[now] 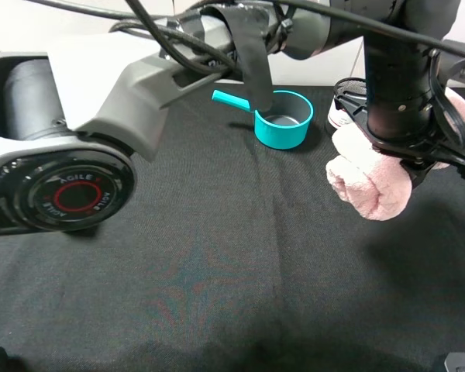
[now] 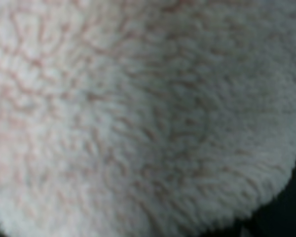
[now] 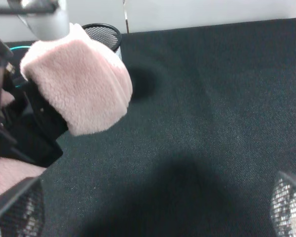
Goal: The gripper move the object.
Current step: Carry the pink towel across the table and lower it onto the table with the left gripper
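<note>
The pale pink rolled towel hangs at the right of the exterior high view, above the black cloth. The black left gripper, on the big arm that reaches across from the left, is shut on the towel's middle. The towel's fluff fills the left wrist view, where the fingers are hidden. In the right wrist view the towel shows with the left gripper's black body pinching it. My right gripper is wide open and empty; only its mesh-patterned fingertips show at the frame corners.
A teal pot with a handle stands at the back middle. A black mesh cup stands behind the towel and also shows in the right wrist view. The left arm's big joint fills the left side. Black cloth covers the table.
</note>
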You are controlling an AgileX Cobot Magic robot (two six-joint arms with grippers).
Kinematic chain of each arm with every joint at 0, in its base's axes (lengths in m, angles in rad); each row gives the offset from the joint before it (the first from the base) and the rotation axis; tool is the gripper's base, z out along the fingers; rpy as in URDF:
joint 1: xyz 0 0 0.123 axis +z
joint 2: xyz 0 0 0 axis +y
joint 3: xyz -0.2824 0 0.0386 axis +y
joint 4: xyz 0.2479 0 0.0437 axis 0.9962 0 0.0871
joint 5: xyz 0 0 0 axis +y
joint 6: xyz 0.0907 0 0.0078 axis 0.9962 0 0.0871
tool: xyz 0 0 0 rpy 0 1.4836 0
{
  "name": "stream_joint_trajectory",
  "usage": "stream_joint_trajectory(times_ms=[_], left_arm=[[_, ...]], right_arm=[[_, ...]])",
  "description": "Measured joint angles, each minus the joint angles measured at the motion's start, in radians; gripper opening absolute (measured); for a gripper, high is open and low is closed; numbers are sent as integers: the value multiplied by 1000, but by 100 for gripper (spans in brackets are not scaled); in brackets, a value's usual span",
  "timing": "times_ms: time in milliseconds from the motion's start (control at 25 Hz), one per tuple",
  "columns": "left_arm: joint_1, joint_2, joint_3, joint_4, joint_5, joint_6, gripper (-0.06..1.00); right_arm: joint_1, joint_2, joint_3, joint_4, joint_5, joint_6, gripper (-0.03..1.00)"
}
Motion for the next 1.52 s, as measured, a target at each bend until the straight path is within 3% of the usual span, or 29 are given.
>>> stream_joint_trajectory(times_ms=[240, 1080, 1320, 1520], left_arm=[[-12, -13, 19, 2, 0, -35, 53], [-17, -299, 421, 121, -2, -120, 53], [-17, -405, 598, 146, -14, -176, 52], [-17, -499, 774, 157, -96, -228, 52]], right_arm=[[0, 0, 0, 0, 0, 0, 69], [0, 0, 0, 0, 0, 0, 69], [0, 0, 0, 0, 0, 0, 69], [0, 0, 0, 0, 0, 0, 69]])
